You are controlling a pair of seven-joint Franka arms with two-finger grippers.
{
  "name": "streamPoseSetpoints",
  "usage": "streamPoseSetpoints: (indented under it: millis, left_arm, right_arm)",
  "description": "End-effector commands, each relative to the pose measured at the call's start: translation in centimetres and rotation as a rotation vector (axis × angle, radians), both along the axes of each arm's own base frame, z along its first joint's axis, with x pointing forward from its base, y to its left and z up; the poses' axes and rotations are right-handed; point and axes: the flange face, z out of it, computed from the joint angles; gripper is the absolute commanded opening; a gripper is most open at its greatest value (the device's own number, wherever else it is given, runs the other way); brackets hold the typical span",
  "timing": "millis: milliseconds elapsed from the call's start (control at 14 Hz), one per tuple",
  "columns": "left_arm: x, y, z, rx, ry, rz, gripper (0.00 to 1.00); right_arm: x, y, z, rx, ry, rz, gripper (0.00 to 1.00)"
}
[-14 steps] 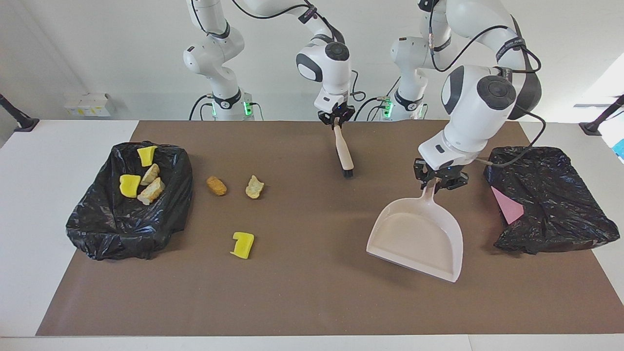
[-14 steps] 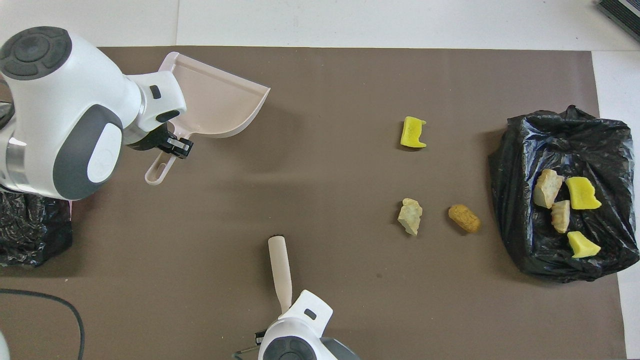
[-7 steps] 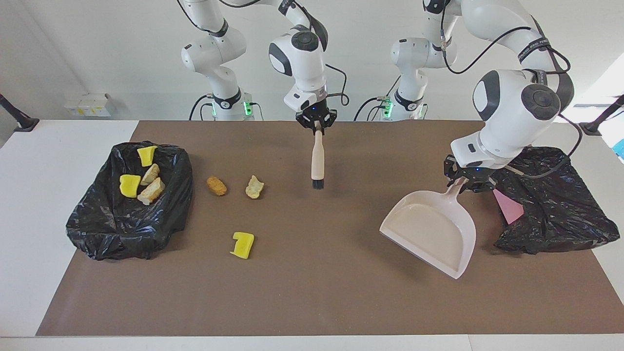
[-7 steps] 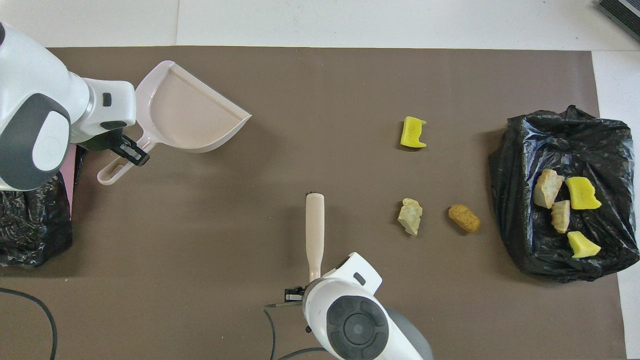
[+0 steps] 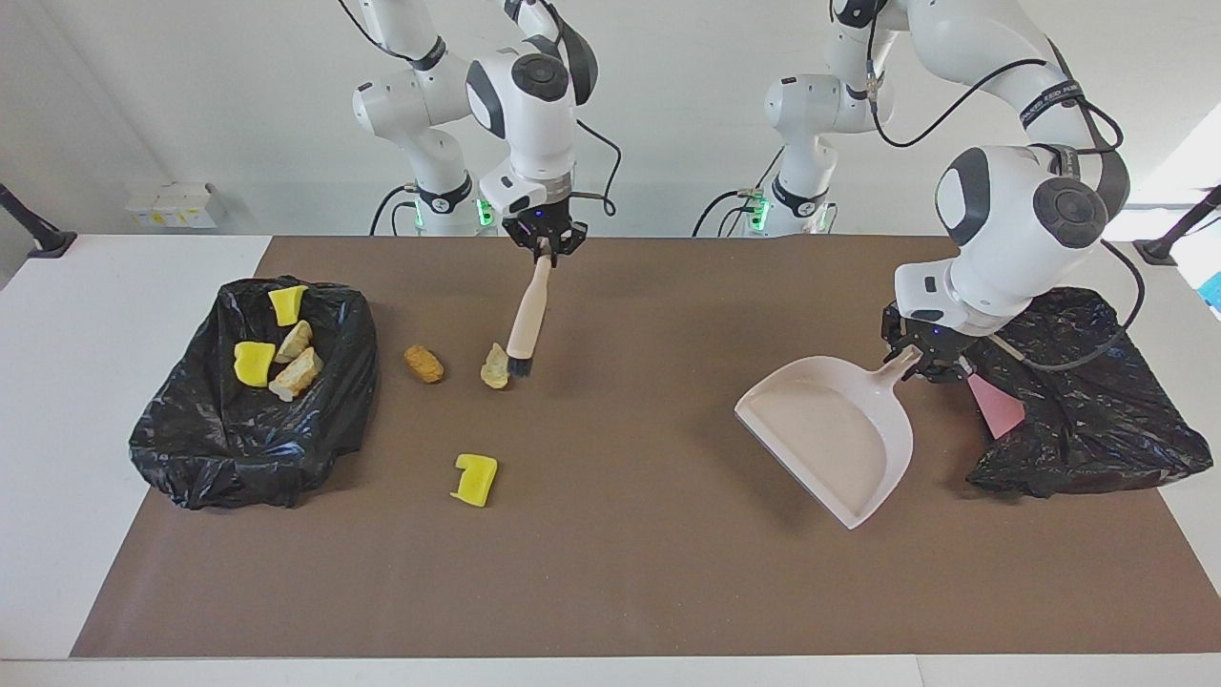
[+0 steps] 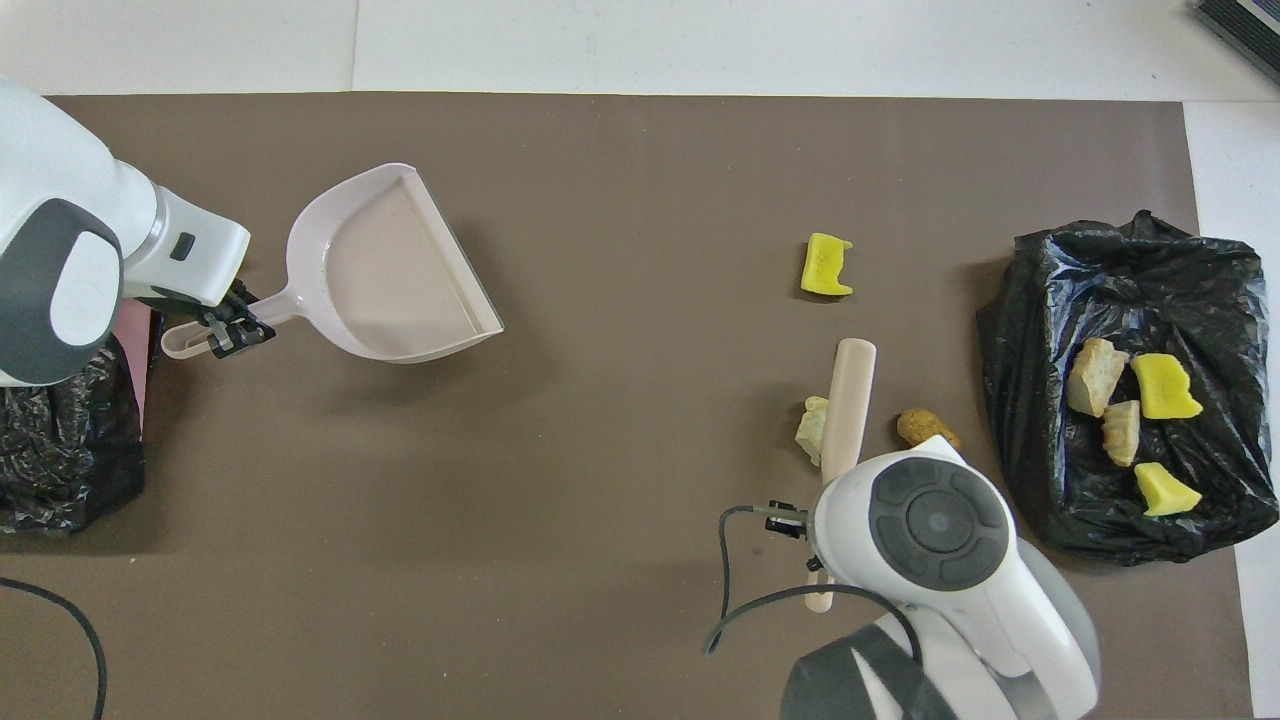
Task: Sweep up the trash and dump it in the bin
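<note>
On the brown mat (image 5: 610, 572) of the counter (image 5: 57, 429), a black bag-lined bin (image 5: 191, 448) at the right arm's end holds four pieces of trash (image 5: 254, 364). An orange-brown chunk (image 5: 423, 364) lies beside it, then a beige chunk (image 5: 495, 367), with a yellow piece (image 5: 475, 478) farther from the robots. The right end effector (image 5: 545, 240) is clamped on a brush (image 5: 527, 320) whose bristles are in the air, clear of the beige chunk. The left end effector (image 5: 921, 360) grips the handle of a pink dustpan (image 5: 828, 434), raised and tilted, beside another black bag (image 5: 1087, 420) holding a pink sheet (image 5: 995, 406).
</note>
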Motion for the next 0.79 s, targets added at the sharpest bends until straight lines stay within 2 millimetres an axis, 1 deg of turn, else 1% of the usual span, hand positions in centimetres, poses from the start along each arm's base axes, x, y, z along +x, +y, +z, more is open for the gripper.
streamPoseSetpoints:
  millis: [0,72,143,215,286,358,429,501,572,644,715]
  left_arm:
    - [-1.5,-0.5,-0.5,0.015,-0.031,-0.148,0.00]
    - [-1.7,-0.6,-1.0,0.020,-0.023,-0.160,0.00]
    - [-2.0,-1.1,-1.4,0.036,-0.016,-0.184,0.00]
    - [-2.5,-2.9,-1.9,0.037,-0.025,-0.226,0.00]
    - [-2.8,-3.9,-2.5,0.037,-0.041,-0.236,0.00]
    - [-3.4,-5.4,-3.2,0.036,-0.043,-0.264,0.00]
    - [-3.9,-7.0,-3.4,0.036,-0.055,-0.292,0.00]
    - [-4.5,-8.5,-3.9,0.043,-0.067,-0.324,0.00]
    - [-4.9,-9.7,-4.0,0.049,-0.086,-0.350,0.00]
    - [-5.7,-11.2,-4.7,0.052,-0.079,-0.339,0.00]
    - [-6.9,-13.4,-5.4,0.069,-0.071,-0.320,0.00]
  right_arm:
    - [1.3,-5.0,-0.6,-0.036,0.025,-0.056,0.00]
    - [1.2,-6.9,-1.1,-0.070,0.067,-0.048,0.00]
    - [1.1,-8.2,-1.3,-0.087,0.088,-0.054,0.00]
    - [0.8,-9.5,-1.8,-0.094,0.110,-0.058,0.00]
    - [0.0,-10.5,-2.0,-0.092,0.124,-0.040,0.00]
    - [-0.7,-11.3,-2.5,-0.089,0.140,-0.019,0.00]
    - [-1.2,-11.4,-2.9,-0.091,0.147,-0.014,0.00]
    - [-1.7,-11.5,-3.6,-0.095,0.159,-0.013,0.00]
    - [-2.2,-11.7,-4.0,-0.098,0.165,-0.013,0.00]
    - [-2.7,-11.9,-4.3,-0.098,0.171,-0.008,0.00]
    - [-3.0,-12.0,-4.4,-0.097,0.176,0.006,0.00]
